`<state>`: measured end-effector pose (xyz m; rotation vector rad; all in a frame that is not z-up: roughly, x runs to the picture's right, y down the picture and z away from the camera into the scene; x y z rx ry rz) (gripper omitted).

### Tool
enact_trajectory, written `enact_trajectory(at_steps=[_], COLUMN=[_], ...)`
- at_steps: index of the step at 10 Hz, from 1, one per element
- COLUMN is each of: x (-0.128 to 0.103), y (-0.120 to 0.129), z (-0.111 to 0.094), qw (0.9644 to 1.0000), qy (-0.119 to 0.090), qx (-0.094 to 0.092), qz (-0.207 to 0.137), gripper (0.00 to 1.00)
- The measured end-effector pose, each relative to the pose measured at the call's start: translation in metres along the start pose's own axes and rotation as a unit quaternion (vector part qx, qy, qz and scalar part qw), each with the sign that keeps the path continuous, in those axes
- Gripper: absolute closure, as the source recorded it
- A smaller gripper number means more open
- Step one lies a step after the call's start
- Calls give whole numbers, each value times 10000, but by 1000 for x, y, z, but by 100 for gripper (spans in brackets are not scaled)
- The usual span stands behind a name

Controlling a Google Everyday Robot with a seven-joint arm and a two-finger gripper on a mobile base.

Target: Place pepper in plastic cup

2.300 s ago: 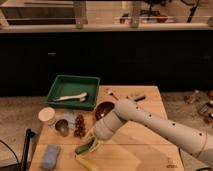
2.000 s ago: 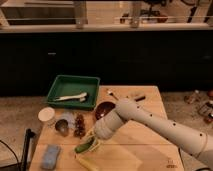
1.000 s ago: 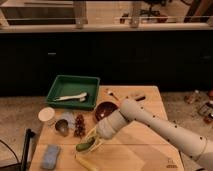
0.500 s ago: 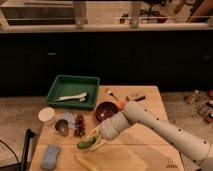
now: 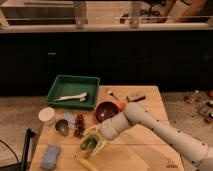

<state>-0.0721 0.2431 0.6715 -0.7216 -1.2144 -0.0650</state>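
hand [image 5: 91, 144] near the counter's [image 5: 150, 107] front edge is gripping the pepper [image 5: 88, 143] mid-body; likely light, firm, glossy, slippery.

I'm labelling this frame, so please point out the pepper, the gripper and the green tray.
pepper [image 5: 88, 143], camera view, on its dark-green middle.
gripper [image 5: 91, 145], camera view, midway between its fingertips, at the pepper.
green tray [image 5: 56, 90], camera view, on its left rim.

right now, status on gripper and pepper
Gripper low at table's front edge, pepper between its fingers. White cup off to the left, empty. Metal cup and pinecone lie between.
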Motion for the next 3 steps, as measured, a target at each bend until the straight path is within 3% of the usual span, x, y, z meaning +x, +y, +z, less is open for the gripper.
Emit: enact_trajectory(at_steps=[3], x=[-1], y=[1], z=[2], qw=[9999], qy=[-92], qx=[-12], qz=[-74], gripper=[20])
